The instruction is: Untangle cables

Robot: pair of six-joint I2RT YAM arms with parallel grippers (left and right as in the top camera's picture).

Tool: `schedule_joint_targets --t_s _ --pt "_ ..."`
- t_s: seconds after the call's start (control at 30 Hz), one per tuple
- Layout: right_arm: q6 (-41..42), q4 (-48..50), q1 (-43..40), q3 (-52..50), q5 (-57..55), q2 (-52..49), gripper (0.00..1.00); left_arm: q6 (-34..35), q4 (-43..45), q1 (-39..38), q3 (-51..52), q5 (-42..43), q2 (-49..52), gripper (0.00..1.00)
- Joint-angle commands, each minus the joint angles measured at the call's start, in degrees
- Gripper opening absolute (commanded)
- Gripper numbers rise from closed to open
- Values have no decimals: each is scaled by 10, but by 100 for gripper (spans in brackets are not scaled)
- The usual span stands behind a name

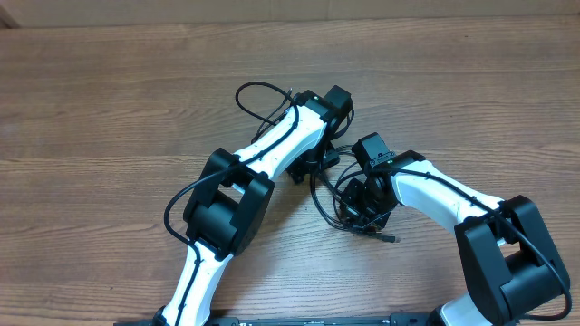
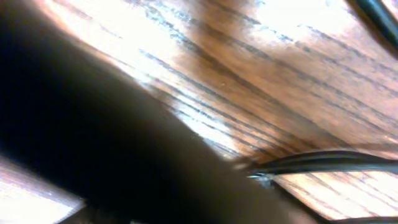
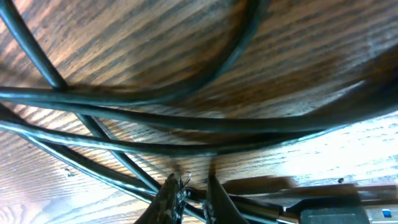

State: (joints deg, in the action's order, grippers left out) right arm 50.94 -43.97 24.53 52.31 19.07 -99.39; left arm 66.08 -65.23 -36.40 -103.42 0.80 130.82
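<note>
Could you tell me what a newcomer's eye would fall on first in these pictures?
First, the two white-and-black arms: the left arm and right arm lean in and meet over the middle of the wooden table. Beneath their wrists lies a small tangle of thin black cables. In the right wrist view those cables cross the wood grain close up, while a dark blur fills much of the left wrist view.

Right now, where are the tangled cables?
Overhead view: the cables lie near mid-table, bunched under the right gripper, just right of the left gripper.
</note>
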Motion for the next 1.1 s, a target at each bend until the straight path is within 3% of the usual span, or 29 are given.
schedule_joint_targets --t_s 0.0,0.13,0.2,0.37,0.63,0.8,1.07 --pt "-2 2 3 -5 -6 -7 12 -2 -1 -4 5 -14 -11 46" --pt "-2 2 3 -5 -5 -7 12 -5 -1 -4 5 -14 -11 26" --pt "-2 2 3 -5 -5 -7 11 -5 0 -4 5 -14 -11 5" --pt "-1 2 3 -5 -5 -7 4 -24 5 -3 5 -14 -11 4" --pt "-2 2 3 -5 -5 -7 4 -206 18 5 -3 11 -12 4" --pt "1 2 3 -5 4 -7 4 -310 11 44 -54 120 -13 4" --pt "-23 11 3 -5 85 -7 4 -404 -6 132 -147 355 -13 4"
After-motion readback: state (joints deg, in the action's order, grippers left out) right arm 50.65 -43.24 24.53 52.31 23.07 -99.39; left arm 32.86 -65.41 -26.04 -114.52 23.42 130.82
